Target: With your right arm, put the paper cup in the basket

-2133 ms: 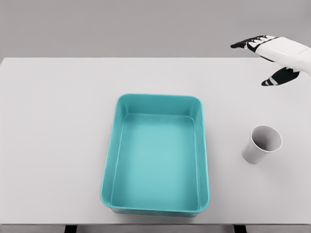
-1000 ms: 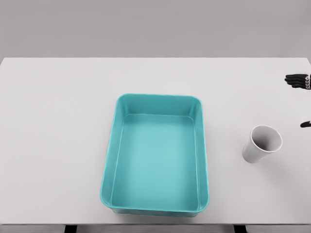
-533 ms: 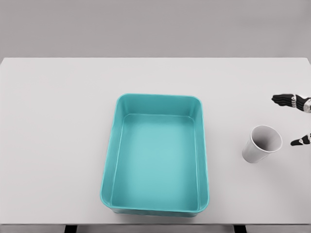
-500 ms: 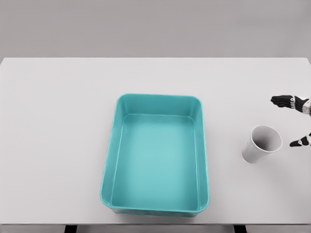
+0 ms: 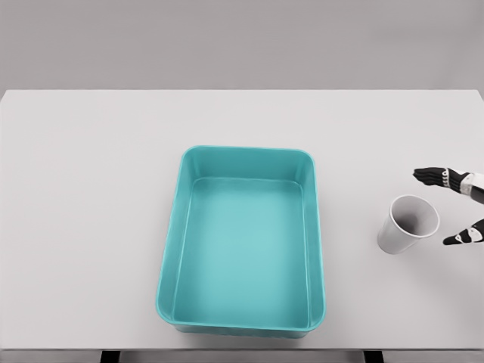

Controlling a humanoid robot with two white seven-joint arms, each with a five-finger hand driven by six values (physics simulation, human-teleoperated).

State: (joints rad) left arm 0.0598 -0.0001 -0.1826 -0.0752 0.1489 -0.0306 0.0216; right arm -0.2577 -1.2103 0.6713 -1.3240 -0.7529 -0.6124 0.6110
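A white paper cup (image 5: 407, 224) stands on the table at the right, leaning a little so its mouth faces up and right. The teal basket (image 5: 313, 227) sits in the middle of the table with nothing in it. My right hand (image 5: 448, 206) enters at the right edge, just right of the cup. Its black fingers (image 5: 432, 176) are spread above the cup's rim and the thumb (image 5: 463, 235) is below, apart from the cup. The left arm does not show.
The white table (image 5: 91, 189) stretches wide to the left of the basket and behind it. Its front edge runs just below the basket.
The right hand came down from the far right corner, nearly left the picture, then moved left and lower toward the cup. Cup and basket have stayed put.
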